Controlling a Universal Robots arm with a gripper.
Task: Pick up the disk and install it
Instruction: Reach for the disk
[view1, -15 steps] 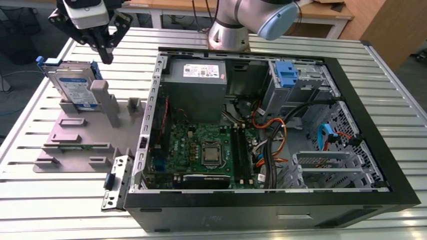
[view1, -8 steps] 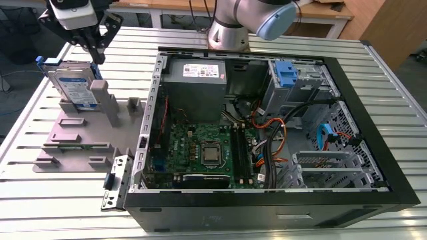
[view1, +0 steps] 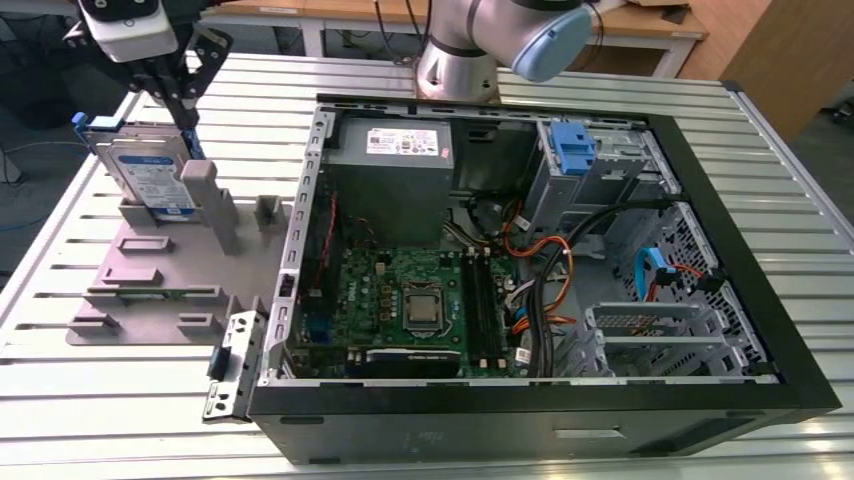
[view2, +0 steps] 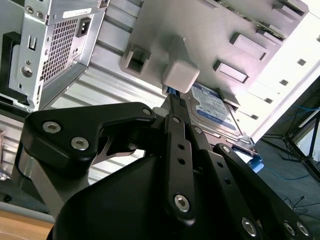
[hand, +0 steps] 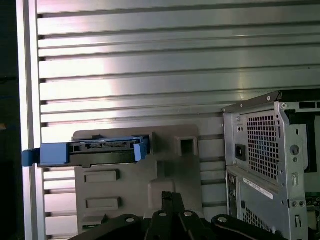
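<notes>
The black gripper (view1: 184, 112), fingers together and empty, hangs beside the upright silver blue-railed disk (view1: 144, 172); descending misaligned, it could strike the grey plastic post (view1: 200, 188).

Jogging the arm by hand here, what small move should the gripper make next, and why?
Probably a small sideways shift away from the computer case: in the first wrist view the gripper sits off to one side of the hard drive in its grey holder.
</notes>
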